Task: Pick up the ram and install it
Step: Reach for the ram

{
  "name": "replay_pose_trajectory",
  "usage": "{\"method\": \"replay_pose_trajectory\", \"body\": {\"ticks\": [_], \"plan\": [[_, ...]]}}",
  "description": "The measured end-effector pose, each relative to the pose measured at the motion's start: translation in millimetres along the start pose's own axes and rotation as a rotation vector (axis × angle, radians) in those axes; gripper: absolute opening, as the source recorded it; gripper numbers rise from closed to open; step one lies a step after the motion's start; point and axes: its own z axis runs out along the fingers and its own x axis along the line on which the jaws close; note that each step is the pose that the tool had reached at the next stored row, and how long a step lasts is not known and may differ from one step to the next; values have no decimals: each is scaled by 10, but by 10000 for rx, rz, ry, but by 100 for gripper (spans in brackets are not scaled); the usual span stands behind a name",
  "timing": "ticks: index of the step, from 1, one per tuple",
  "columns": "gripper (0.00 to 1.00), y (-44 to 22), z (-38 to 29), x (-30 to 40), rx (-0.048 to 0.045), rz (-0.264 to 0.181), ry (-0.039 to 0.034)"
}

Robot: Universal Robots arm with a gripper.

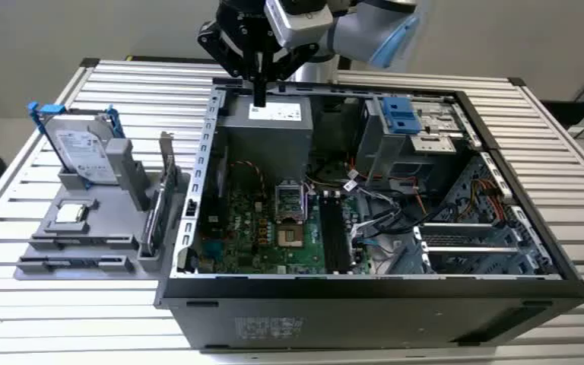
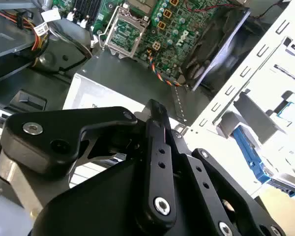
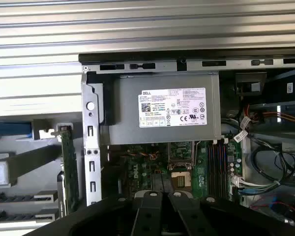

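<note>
Ram (image 1: 74, 264): thin dark narrow stick, lying in the near slot of the grey holder (image 1: 43, 228), left of the open PC case (image 1: 373, 280). Hand (image 1: 259, 100) hangs over the case's far-left edge, fingers pinched together, gripping nothing. Ram is well apart from it, to the near left.

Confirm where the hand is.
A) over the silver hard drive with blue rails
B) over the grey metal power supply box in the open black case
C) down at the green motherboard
B: in the exterior view the hand hangs just above the grey metal power supply box with the white label.
</note>
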Motion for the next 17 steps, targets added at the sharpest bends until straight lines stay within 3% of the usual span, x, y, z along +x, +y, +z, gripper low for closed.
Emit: {"method": "replay_pose_trajectory", "body": {"ticks": [12, 17], "plan": [[0, 0, 0, 0, 0, 0, 0], [0, -4, -2, 62, 1, 0, 0]]}}
